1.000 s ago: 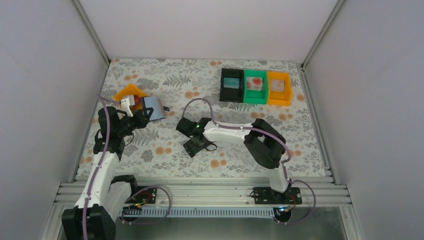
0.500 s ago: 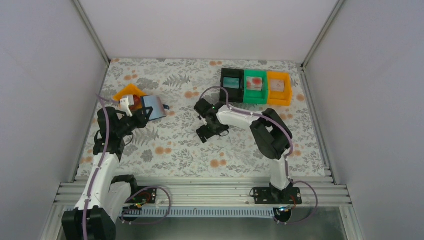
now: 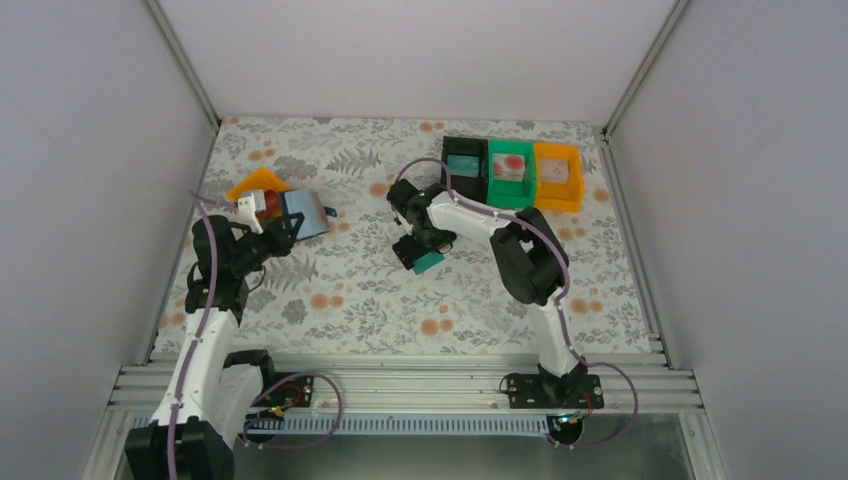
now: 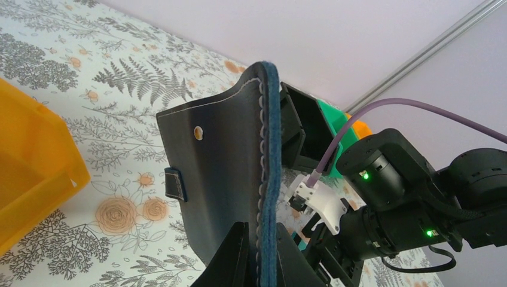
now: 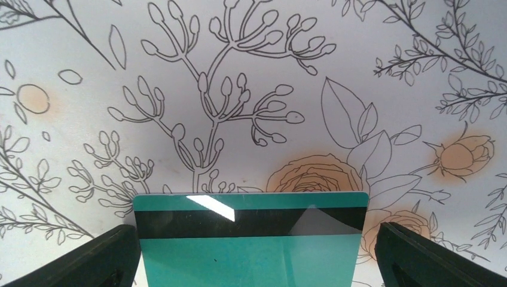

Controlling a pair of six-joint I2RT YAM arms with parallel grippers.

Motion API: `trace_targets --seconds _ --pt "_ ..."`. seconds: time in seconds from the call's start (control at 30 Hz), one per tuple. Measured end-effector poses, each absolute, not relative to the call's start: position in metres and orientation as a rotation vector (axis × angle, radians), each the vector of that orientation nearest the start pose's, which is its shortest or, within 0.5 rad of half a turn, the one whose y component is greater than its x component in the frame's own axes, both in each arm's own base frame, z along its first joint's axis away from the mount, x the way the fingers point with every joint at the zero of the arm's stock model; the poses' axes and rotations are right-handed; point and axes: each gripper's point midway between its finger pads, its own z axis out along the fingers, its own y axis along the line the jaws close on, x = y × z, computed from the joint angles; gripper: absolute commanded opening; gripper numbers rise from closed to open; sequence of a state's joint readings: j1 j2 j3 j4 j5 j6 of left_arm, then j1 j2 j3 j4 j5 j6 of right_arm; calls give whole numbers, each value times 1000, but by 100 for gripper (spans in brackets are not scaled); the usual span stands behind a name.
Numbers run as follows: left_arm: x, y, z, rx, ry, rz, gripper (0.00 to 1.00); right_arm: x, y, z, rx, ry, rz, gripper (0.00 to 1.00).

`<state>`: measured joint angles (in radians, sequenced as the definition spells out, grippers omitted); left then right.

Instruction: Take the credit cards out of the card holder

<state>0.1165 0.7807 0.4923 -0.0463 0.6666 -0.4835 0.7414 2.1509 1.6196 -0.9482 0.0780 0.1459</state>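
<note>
- No word, number, brand or sign can be read in any view.
- The teal card (image 5: 248,257), low in the right wrist view, shows only a plain black stripe.
- The card holder (image 4: 221,179), mid-frame in the left wrist view, shows only stitching, a metal snap and a strap tab.
- What lies in the bins (image 3: 511,201), upper right of the top view, is too small to read.

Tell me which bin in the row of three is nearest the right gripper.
The black bin, at the row's left end. The green bin is in the middle, the orange bin farthest from the right gripper, whose jaws are open just above a teal card.
</note>
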Motion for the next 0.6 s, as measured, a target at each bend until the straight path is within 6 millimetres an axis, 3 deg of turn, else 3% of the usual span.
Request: trace_targets --seconds 0.33,0.6 --pt "292 -73 219 -112 1923 -882 2 326 272 12 -916 2915 43 98" --pt "292 -72 219 -115 1922 -880 2 334 244 11 -827 2926 39 94"
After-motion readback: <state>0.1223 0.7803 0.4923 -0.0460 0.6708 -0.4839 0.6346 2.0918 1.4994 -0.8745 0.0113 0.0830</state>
